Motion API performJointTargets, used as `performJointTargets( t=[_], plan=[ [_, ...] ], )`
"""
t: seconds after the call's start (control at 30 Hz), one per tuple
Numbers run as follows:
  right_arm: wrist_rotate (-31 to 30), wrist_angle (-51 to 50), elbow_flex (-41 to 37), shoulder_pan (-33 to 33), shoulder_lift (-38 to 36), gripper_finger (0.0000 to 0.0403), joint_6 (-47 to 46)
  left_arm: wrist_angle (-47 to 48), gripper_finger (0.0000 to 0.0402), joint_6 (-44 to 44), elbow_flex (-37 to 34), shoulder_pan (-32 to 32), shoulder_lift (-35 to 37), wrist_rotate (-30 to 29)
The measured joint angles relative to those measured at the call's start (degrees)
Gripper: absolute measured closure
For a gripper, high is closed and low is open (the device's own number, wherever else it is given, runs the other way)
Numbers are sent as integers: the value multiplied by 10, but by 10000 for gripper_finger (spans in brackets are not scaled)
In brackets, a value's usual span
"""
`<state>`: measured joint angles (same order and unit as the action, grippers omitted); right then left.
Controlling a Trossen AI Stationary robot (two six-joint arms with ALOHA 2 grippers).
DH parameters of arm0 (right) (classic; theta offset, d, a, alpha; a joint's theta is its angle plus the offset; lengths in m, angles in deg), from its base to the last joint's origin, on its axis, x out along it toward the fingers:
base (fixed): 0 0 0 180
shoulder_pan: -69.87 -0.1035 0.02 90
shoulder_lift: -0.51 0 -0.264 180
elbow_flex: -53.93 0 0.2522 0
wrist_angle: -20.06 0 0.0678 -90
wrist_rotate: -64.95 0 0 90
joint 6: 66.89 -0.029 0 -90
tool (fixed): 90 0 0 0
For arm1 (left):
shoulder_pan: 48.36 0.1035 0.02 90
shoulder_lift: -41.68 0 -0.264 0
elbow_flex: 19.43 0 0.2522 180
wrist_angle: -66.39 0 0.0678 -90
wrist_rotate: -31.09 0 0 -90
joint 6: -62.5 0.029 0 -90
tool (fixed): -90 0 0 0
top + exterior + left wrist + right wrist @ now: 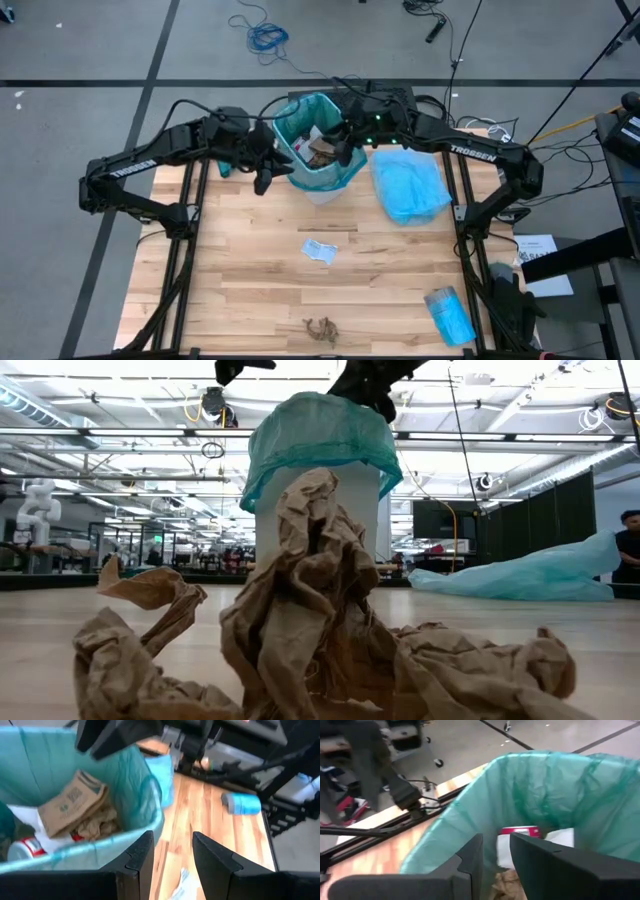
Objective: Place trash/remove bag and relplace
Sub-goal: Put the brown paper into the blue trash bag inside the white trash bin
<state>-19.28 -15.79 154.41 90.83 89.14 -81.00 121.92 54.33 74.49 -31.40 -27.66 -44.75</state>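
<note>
A white bin (320,510) lined with a teal bag (318,150) stands at the table's far middle. Inside lie brown paper (75,802), a red-and-white bottle (25,849) and a white piece (560,837). My left gripper (172,855) hangs open just outside the bin's near-left rim (100,847), with bare table showing between its fingers. My right gripper (496,852) hovers over the rim's far-right side, fingers a narrow gap apart above the bin's inside. A white packet with a pale blue scrap (318,250) and a brown paper wad (322,328) lie on the table. My right gripper stands at the teal bag's rim (465,815), coming in slanting down from the table's right. Only the bin's contents show in the narrow gap between its fingers. Whether a finger touches the bag, I cannot tell.
A loose blue bag (408,185) lies spread on the table right of the bin. A roll of blue bags (448,312) sits near the near right corner. The brown wad (320,620) fills the low view's foreground. Bare wood lies between bin and packet.
</note>
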Motion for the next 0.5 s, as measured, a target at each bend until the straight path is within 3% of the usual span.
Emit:
performJointTargets(
  t=[0.5],
  plan=[
    [-1, -8, 0, -27, -69, 314, -2, 14, 270, 16, 0, -38, -59, -10]
  ],
)
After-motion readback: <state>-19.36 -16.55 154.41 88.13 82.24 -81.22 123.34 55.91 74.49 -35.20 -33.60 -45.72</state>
